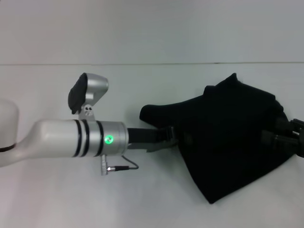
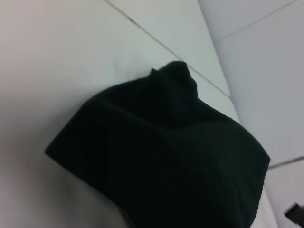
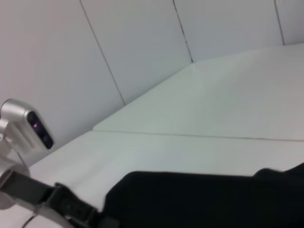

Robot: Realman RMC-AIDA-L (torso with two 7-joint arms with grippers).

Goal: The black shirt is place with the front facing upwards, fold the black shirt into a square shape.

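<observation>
2 grippers meet the shirt (image 1: 232, 137), bunched in a dark heap on the white table (image 1: 156, 199) toward its right side: the left gripper (image 1: 178, 135) reaches into its left edge, the right gripper (image 1: 280, 135) its right edge, and I cannot tell how the left's jaws stand; the right's are fully open.

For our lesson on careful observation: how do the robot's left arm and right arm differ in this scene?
The left arm shows nearly whole, white and silver with a green light; the right arm shows only a dark tip at the picture's edge. The left gripper meets the black shirt's left edge; the right gripper meets its right. Both reach into the same bunched shirt on the white table.
</observation>
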